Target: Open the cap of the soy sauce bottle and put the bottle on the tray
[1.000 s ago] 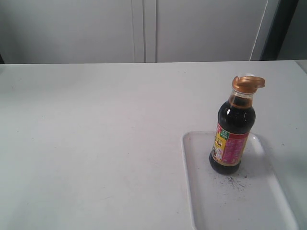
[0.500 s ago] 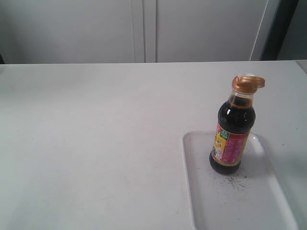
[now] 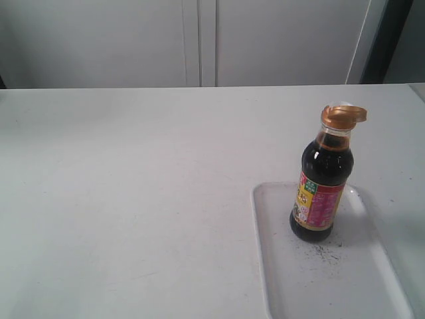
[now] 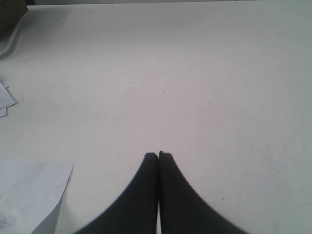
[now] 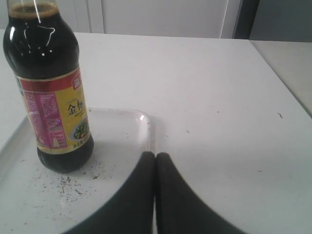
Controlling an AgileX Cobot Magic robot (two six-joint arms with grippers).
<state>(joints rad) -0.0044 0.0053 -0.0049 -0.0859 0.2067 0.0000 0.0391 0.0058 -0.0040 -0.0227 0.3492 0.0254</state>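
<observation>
The soy sauce bottle [image 3: 321, 193] stands upright on the white tray [image 3: 285, 279] at the right of the exterior view. Its golden-bronze cap [image 3: 342, 117] has the hinged lid flipped open to the right. Neither arm shows in the exterior view. The right wrist view holds the bottle [image 5: 48, 92] on the tray [image 5: 122, 126], its cap cut off by the frame; my right gripper [image 5: 155, 155] is shut and empty over the tray's rim, apart from the bottle. My left gripper [image 4: 158, 155] is shut and empty over bare table.
Dark specks [image 3: 325, 252] lie on the tray beside the bottle. In the left wrist view a sheet of paper [image 4: 29, 195] lies by the gripper, with more paper [image 4: 6, 100] and a rim of another tray [image 4: 9, 41] farther off. A white cabinet [image 3: 199, 40] stands behind the table.
</observation>
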